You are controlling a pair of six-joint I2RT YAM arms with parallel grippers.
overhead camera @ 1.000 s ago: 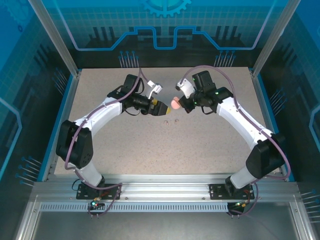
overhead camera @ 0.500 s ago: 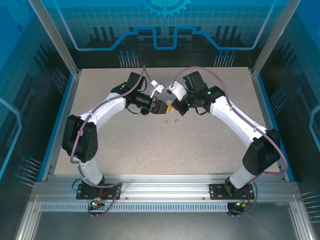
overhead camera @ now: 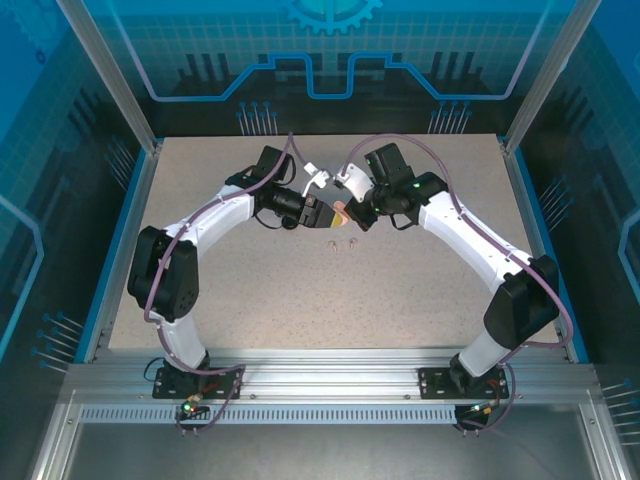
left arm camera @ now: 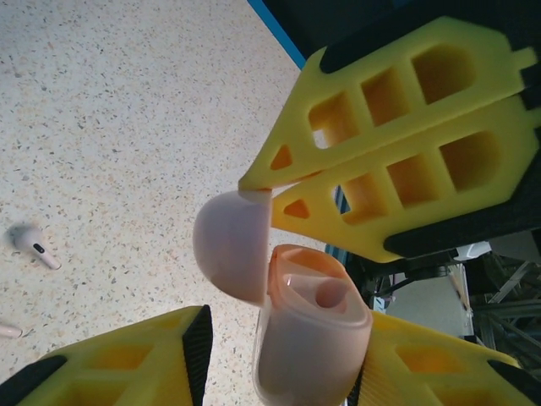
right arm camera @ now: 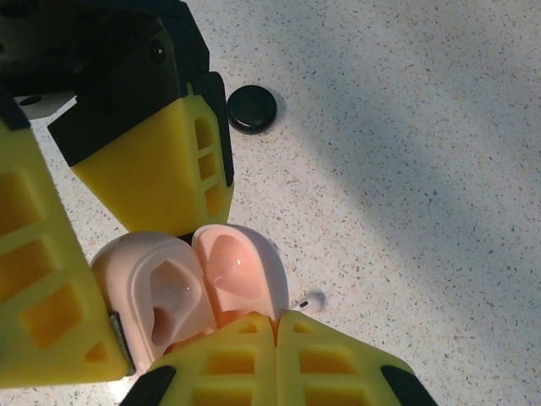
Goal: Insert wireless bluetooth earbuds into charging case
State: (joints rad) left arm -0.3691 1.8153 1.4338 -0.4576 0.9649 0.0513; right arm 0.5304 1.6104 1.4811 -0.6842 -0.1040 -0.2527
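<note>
While the pink case [left arm camera: 313, 338] hangs open above the surface [right arm camera: 406, 152], this looks like the set-up step: get the case held open before any bud goes in. The right hand [right arm camera: 277, 331] is pressed together on the rim of the lid [right arm camera: 238, 264], pinching it. The left hand [overhead camera: 322, 212] brackets the case body. One finger [left arm camera: 423, 364] touches it and the other [left arm camera: 127, 364] shows a sliver of gap, so whether it grips I cannot tell. The sockets I can see look empty.

Next, I'd say, the left needs a firm hold on the body so the right can let go of the lid and go down for a bud, a tiny stemmed thing that wants a fine pinch. Two pale earbuds [overhead camera: 332, 243] lie untouched on the surface, just on the near side of both hands and below the case. A black case [right arm camera: 252, 108] sits further off.
</note>
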